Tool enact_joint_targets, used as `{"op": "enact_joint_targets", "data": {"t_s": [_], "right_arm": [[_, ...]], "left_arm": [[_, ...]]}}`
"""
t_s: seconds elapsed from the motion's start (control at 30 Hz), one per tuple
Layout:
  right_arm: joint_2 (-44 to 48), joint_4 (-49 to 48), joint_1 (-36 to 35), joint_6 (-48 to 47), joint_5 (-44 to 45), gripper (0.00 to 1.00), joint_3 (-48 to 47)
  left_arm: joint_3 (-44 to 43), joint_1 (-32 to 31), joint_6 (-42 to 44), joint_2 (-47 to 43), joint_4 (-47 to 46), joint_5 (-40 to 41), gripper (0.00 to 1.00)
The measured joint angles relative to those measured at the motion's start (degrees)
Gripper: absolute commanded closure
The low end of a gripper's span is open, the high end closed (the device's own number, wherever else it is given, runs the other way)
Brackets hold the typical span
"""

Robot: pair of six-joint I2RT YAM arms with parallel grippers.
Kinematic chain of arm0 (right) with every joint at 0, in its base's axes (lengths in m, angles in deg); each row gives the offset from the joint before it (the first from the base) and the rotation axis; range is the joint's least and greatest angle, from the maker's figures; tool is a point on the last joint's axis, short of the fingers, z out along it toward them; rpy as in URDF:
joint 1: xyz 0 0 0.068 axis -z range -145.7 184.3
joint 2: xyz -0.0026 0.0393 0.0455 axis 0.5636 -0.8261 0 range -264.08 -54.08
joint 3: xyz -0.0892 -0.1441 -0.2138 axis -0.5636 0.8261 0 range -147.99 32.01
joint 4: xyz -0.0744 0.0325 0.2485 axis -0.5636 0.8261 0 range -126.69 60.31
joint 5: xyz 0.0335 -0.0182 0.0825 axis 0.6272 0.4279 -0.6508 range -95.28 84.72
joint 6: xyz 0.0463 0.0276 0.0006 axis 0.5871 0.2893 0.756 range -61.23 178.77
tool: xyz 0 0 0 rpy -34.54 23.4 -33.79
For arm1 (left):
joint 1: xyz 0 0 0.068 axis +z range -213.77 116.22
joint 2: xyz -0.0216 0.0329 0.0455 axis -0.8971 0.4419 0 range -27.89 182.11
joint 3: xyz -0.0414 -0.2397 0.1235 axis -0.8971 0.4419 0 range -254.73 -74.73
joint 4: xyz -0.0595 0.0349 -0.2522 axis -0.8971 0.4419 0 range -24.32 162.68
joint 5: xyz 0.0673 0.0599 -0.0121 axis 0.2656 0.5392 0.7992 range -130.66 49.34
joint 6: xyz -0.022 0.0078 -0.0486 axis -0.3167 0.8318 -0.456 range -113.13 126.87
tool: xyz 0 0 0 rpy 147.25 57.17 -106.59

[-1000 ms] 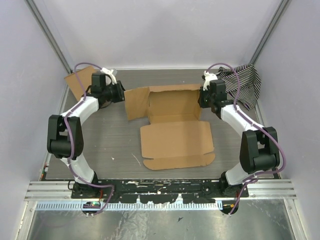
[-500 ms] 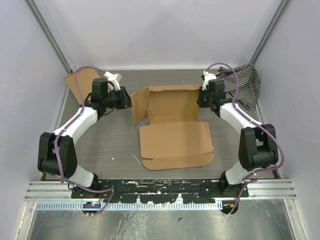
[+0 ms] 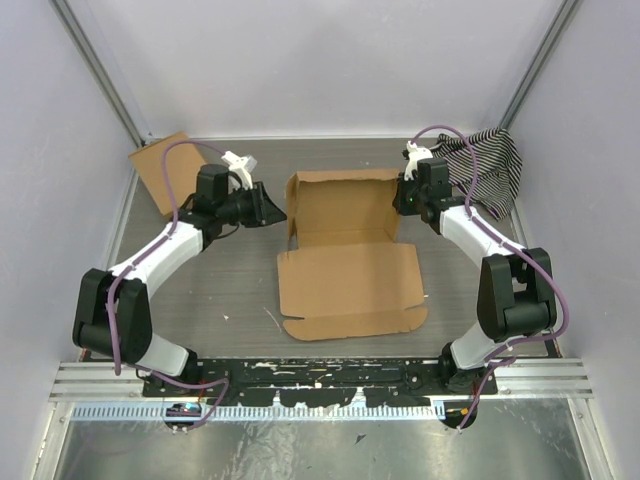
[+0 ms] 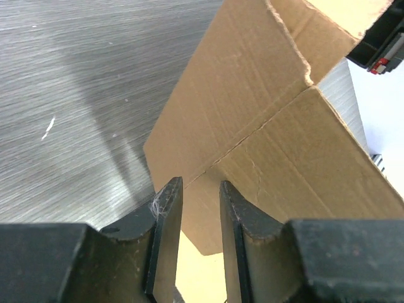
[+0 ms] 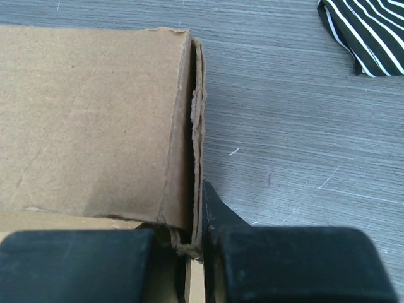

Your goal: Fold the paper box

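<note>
From above, the left arm stretches low across the table (image 3: 230,290), and the left gripper (image 3: 268,209) meets the left side of the paper box (image 3: 345,265). The right arm is bent, with the right gripper (image 3: 404,196) at the box's right wall. A second ago the left gripper was further left, near the cardboard rectangle (image 3: 163,172), and the left flap lay splayed outward. Now that flap stands nearly upright. The box sits mid-table, its rear walls raised and its front panel flat.

At the left wrist, the fingers (image 4: 165,227) are narrowly parted. The creased brown flap rises just beyond them, and it seems not to be clamped.

At the right wrist, the gripper (image 5: 197,235) is pressed together on the doubled, ragged-edged wall, and the striped cloth (image 5: 363,31) lies well apart.
</note>
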Motion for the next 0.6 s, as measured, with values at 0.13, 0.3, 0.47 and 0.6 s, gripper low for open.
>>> {"op": "enact_joint_targets", "data": {"t_s": [0.13, 0.3, 0.47, 0.6], "right_arm": [[0.0, 0.0, 0.0, 0.0, 0.0, 0.95, 0.0], [0.0, 0.0, 0.0, 0.4, 0.0, 0.95, 0.0], [0.0, 0.0, 0.0, 0.8, -0.3, 0.95, 0.0], [0.0, 0.0, 0.0, 0.9, -0.7, 0.95, 0.0]], "left_arm": [[-0.6, -2.1, -0.6, 0.2, -0.5, 0.0, 0.63], [-2.1, -3.8, -0.9, 0.2, -1.4, 0.2, 0.61], [-2.1, -4.8, -1.3, 0.5, -2.5, 1.2, 0.59], [-2.5, -5.2, -1.4, 2.1, -3.3, 2.8, 0.57]]}}
